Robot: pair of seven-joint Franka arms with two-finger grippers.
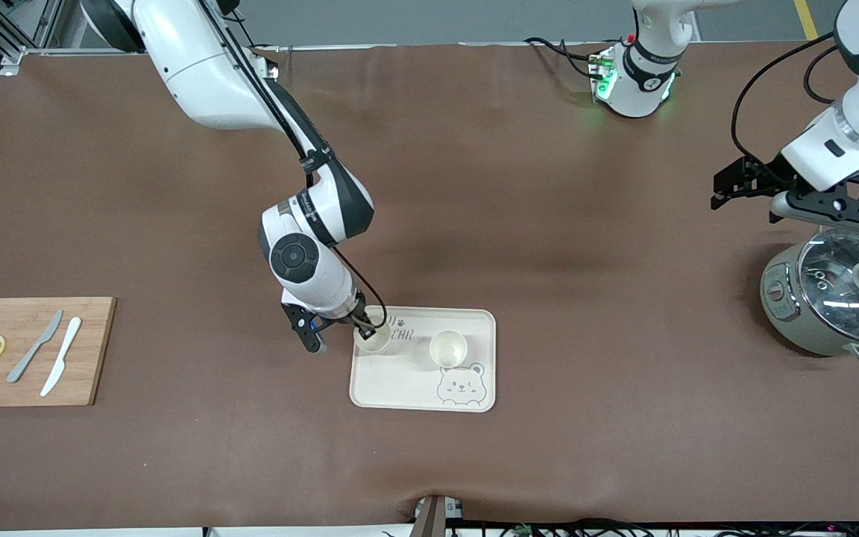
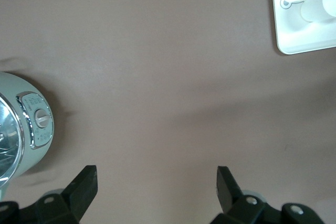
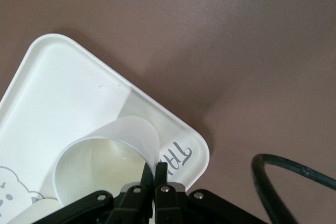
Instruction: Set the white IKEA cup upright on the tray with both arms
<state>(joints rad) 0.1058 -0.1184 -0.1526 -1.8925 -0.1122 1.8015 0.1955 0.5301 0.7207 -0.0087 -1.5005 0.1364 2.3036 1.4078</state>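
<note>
The cream tray (image 1: 407, 388) with the bear drawing lies near the middle of the table. One white cup (image 1: 447, 348) stands upright on it by the bear. My right gripper (image 1: 362, 325) is shut on the rim of a second white cup (image 1: 373, 338), held mouth-up at the tray's lettered corner. The right wrist view shows the fingers (image 3: 156, 170) pinching that cup's wall (image 3: 105, 166) over the tray (image 3: 63, 87). My left gripper (image 1: 825, 218) is open and empty, moving high above the table beside the pot. Its wrist view (image 2: 157, 187) shows the tray (image 2: 304, 40) and a cup (image 2: 320, 6).
A grey-green cooker pot with a glass lid (image 1: 836, 298) stands at the left arm's end, also in the left wrist view (image 2: 21, 129). A wooden cutting board (image 1: 34, 350) with lemon slices and two knives lies at the right arm's end.
</note>
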